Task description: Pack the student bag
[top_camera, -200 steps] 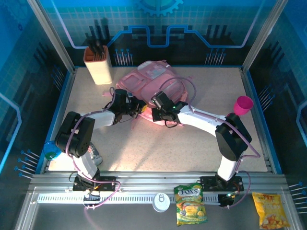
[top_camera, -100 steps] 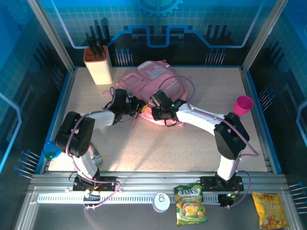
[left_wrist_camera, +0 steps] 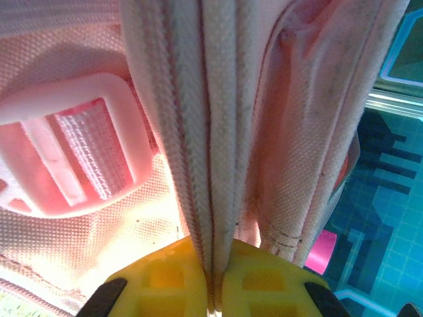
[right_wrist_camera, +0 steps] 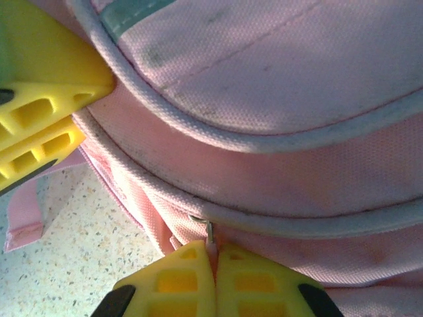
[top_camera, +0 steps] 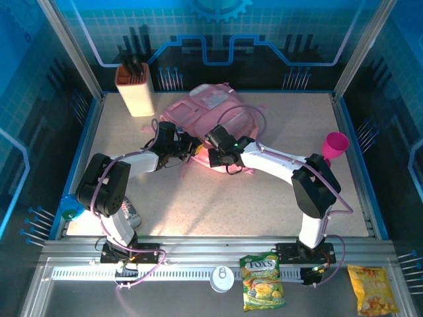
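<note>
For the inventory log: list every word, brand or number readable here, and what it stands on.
"FOX'S": on the green and yellow sweets packet.
On the yellow snack bag: print too small to read.
On the student bag: pale patch, too blurred to read.
On the white round lid: mark too small to read.

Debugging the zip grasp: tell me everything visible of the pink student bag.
The student bag is soft pink woven fabric with pale piping, lying slumped at the far middle of the table. A pink plastic buckle sits on it. The left gripper is shut on the bag's pale zip edge; the right gripper pinches a small metal zip pull at a seam.
</note>
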Tool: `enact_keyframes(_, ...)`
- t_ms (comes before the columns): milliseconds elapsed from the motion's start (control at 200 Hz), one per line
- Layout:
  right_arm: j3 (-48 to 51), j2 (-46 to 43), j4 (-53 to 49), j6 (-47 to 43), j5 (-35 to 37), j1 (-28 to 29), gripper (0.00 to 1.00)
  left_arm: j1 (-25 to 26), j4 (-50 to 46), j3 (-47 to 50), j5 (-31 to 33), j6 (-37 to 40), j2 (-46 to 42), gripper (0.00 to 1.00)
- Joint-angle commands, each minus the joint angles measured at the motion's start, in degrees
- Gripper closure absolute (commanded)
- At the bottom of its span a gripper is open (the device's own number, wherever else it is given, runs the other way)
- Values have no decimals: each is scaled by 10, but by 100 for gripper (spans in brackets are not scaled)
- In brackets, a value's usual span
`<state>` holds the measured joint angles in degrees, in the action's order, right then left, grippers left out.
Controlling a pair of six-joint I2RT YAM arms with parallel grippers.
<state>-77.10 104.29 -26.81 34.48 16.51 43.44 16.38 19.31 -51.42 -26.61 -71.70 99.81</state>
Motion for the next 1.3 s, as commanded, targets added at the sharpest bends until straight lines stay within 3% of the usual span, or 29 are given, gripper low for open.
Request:
enact_keyframes(0, 38, -52, -16, 8, 92, -23, 97, 0, -10, -23, -4, 20, -1, 100)
enact_keyframes(285, 81, -109, -8, -14, 114, -117, 97, 5, -46, -44, -14, 69, 0, 100)
enact_keyframes(475, 109, -142, 3, -17, 116, -110, 100, 6, -90, -89, -27, 108, 26, 100)
enact_keyframes(750, 200, -199, 118, -37, 75, -40, 100, -14, -157, -174, -7, 157, 73, 97)
enact_keyframes(976, 153, -127, 181, -35, -14, 6, 100, -65, -181, -177, 2, 180, 51, 79)
enact_keyframes(1296, 26, -7, 227, -9, -125, 31, 100, -145, -204, -58, -26, 167, -68, 58)
